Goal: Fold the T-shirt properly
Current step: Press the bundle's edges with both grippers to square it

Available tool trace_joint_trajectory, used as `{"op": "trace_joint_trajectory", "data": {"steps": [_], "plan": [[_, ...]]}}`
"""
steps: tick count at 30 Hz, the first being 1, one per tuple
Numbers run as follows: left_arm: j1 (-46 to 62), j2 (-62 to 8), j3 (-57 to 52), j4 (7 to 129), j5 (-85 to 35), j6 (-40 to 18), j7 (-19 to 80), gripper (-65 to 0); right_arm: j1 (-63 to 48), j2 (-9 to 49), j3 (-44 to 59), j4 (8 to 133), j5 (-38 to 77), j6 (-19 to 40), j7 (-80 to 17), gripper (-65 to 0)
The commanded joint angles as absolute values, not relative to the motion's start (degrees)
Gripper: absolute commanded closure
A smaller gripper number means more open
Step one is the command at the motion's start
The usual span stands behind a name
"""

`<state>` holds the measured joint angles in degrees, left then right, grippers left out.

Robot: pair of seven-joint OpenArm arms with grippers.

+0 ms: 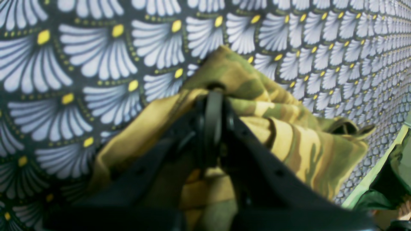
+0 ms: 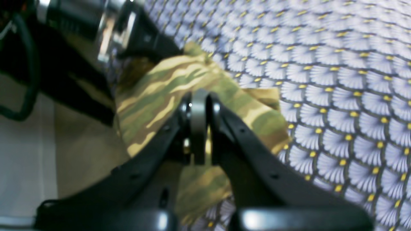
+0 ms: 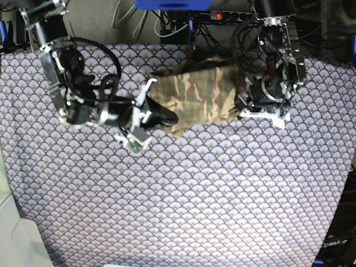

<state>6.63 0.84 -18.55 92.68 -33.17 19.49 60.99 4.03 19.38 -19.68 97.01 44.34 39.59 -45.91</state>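
Note:
The camouflage T-shirt (image 3: 194,92) lies bunched into a broad band near the table's back edge, stretched between both grippers. In the base view my right gripper (image 3: 167,118) is shut on the shirt's left end. The right wrist view shows the right gripper (image 2: 199,96) pressed together with the T-shirt (image 2: 160,96) pinched and draped under it. My left gripper (image 3: 242,103) holds the shirt's right end. In the left wrist view the left gripper (image 1: 213,94) is shut on a gathered fold of the T-shirt (image 1: 289,138), which hangs slightly off the cloth.
A purple-grey fan-patterned tablecloth (image 3: 178,194) covers the whole table. Cables and a power strip (image 3: 222,15) run behind the back edge. The left arm's body (image 2: 96,25) shows at the top left of the right wrist view. The table's left edge (image 3: 4,183) borders pale floor.

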Motion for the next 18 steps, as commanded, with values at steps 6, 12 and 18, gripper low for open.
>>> {"op": "trace_joint_trajectory", "data": {"steps": [6,12,18], "plan": [[6.1,0.8,-18.5,93.5,-32.7,19.7,60.1,0.0,-0.7,19.5,-19.5,97.7,44.9,40.0,-41.0,0.0],[6.1,0.6,-18.6,93.5,-32.7,19.7,60.0,0.0,-2.6,18.6,-19.6,92.5,44.9,40.0,-38.1,0.0],[6.1,0.5,-18.6,93.5,-32.7,19.7,59.8,0.0,-2.2,18.2,-19.6,80.7,44.9,40.0,-34.0,0.0]]}}
